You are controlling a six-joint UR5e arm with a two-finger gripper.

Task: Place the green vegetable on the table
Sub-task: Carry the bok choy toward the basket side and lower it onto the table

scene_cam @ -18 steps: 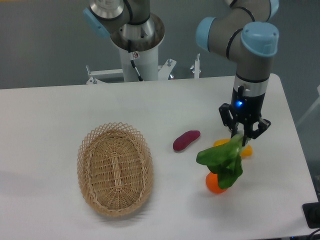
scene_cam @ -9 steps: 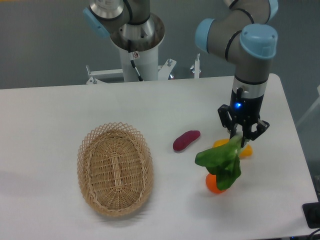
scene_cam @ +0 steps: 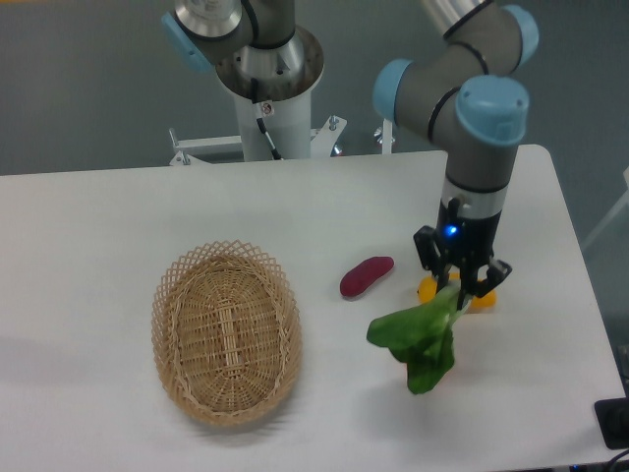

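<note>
Claw (scene_cam: 456,288) gripping green vegetable (scene_cam: 418,339), yellow item (scene_cam: 478,298) mostly hidden behind.

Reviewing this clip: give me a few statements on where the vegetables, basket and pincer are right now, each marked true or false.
1. The pincer holds the green vegetable by its stem. True.
2. The basket holds the purple vegetable. False: it lies on the table, right of the basket.
3. The green vegetable's leaves hang below the pincer. True.
4. The basket sits right of the pincer. False: it sits left.
</note>
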